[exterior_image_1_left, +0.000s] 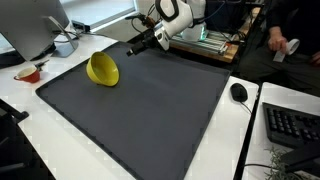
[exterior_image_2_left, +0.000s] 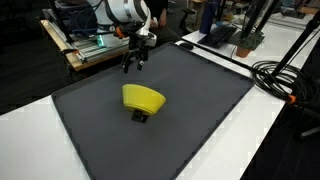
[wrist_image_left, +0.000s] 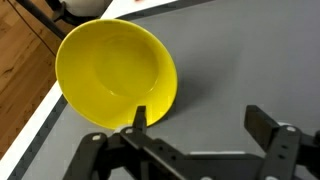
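Note:
A yellow bowl (exterior_image_1_left: 102, 69) lies tipped on its side on the dark grey mat (exterior_image_1_left: 150, 110). It also shows in an exterior view (exterior_image_2_left: 143, 99), propped on a small dark object (exterior_image_2_left: 140, 117). In the wrist view the bowl (wrist_image_left: 115, 70) opens toward the camera. My gripper (exterior_image_1_left: 133, 47) hangs open and empty above the mat's far edge, close to the bowl; it shows in both exterior views (exterior_image_2_left: 132, 66). In the wrist view its fingers (wrist_image_left: 200, 120) are spread, with bare mat between them.
A computer mouse (exterior_image_1_left: 238, 92) and a keyboard (exterior_image_1_left: 290, 125) lie on the white table beside the mat. A red-rimmed cup (exterior_image_1_left: 30, 73) and a monitor (exterior_image_1_left: 35, 25) stand at one end. Black cables (exterior_image_2_left: 285, 75) run along the table edge. A person (exterior_image_1_left: 290, 35) sits behind.

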